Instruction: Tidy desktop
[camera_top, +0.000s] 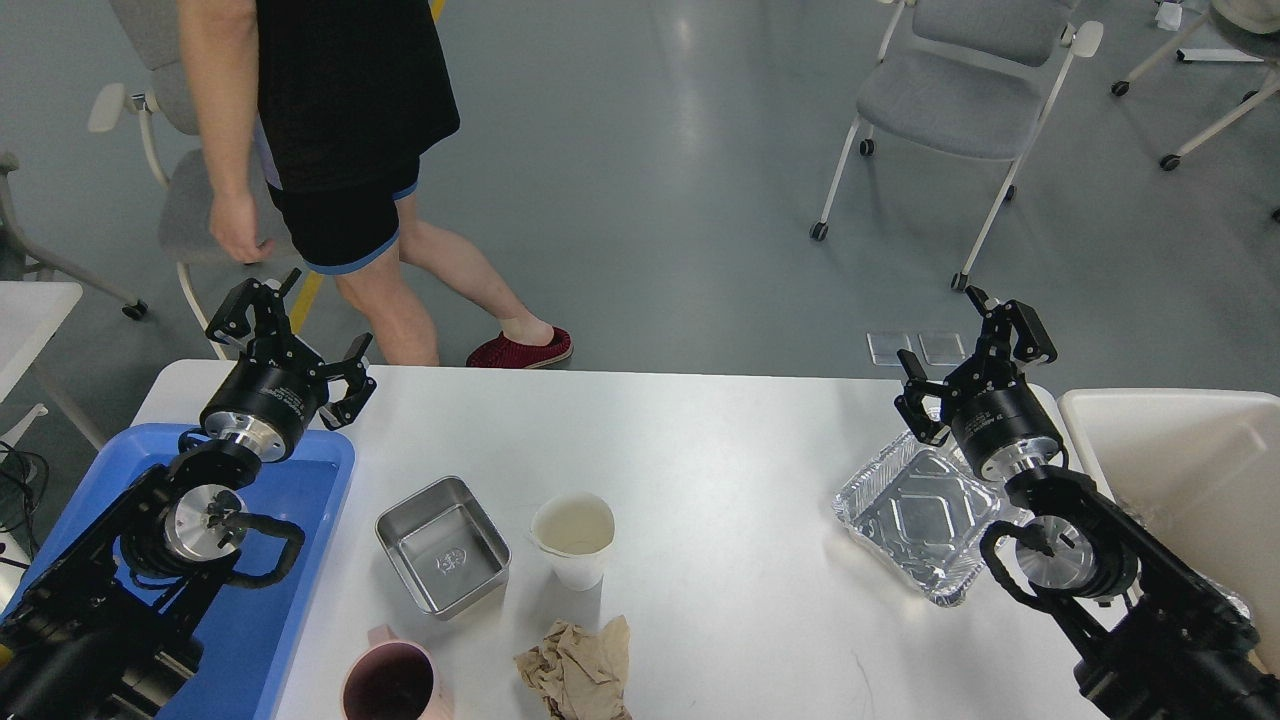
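Both arms hover high with jaws spread and empty, left gripper over the blue tray, right gripper above the foil pan, the cluttered tabletop below awaiting clearing.

Single view only, taken from the robot's head, set above the near edge of the desktop and facing forward and down. Both arms enter from the bottom corners, the left gripper and right gripper reaching up-frame at close range. The desktop fills the lower half; the upper half takes in grey floor, chairs and a standing person beyond the far edge. There is no overlap with any other view.
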